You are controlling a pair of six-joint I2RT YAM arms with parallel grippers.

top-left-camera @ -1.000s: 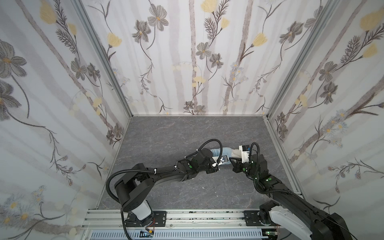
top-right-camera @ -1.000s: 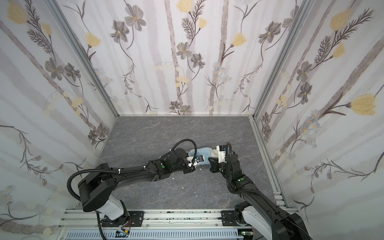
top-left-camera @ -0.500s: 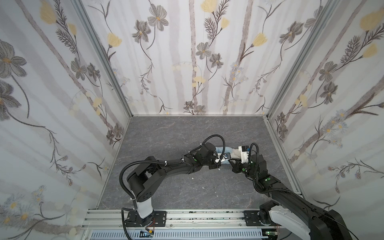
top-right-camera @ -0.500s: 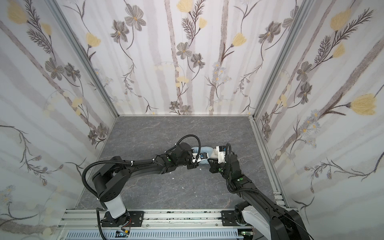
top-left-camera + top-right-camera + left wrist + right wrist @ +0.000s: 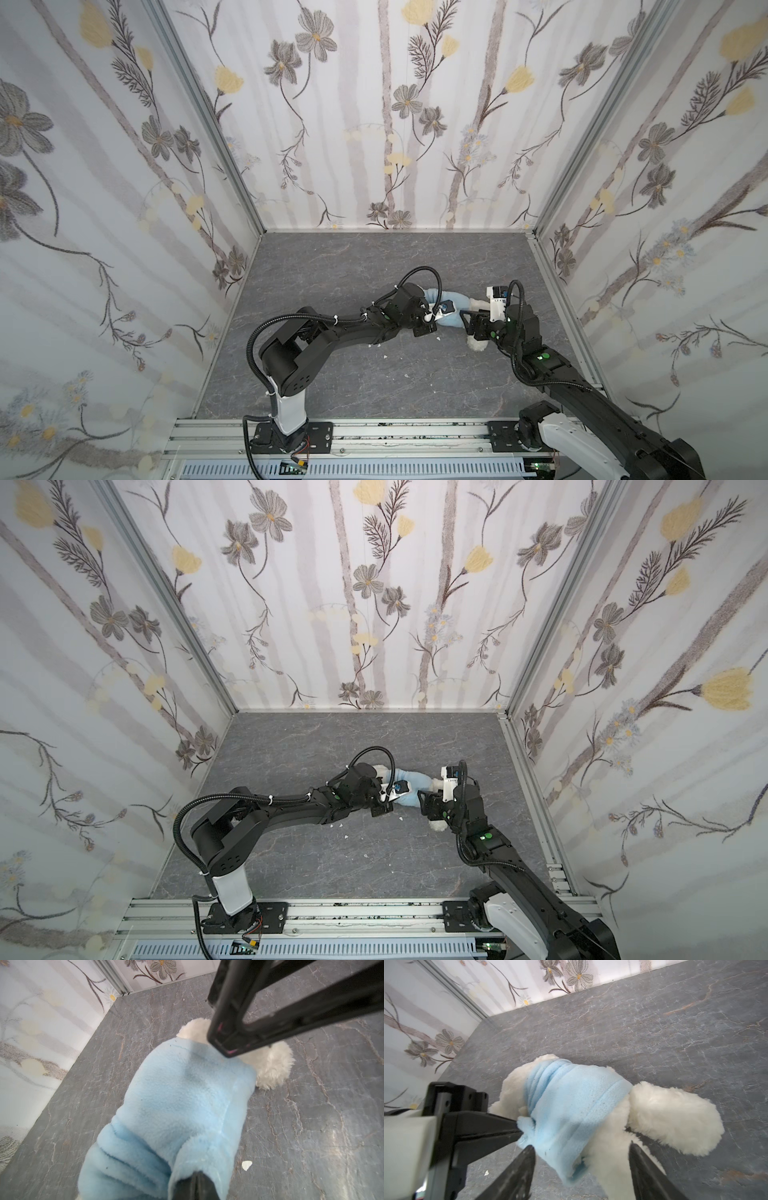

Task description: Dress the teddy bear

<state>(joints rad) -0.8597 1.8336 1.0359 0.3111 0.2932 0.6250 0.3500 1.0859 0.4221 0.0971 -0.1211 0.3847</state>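
While nothing is clamped, right gripper (image 5: 581, 1145) is spread astride bear (image 5: 675, 1122) leg, mid-right on table (image 5: 374, 374). Beyond, hoodie (image 5: 571, 1101) is seen over torso, edge pinched by clenched left gripper (image 5: 520, 1130). Head mostly hidden by left arm (image 5: 353, 328); face unseen.

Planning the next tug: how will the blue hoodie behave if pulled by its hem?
Probably floppy: the blue hoodie bunches into folds around the teddy bear. Its fleece nap likely grips the fur rather than sliding.
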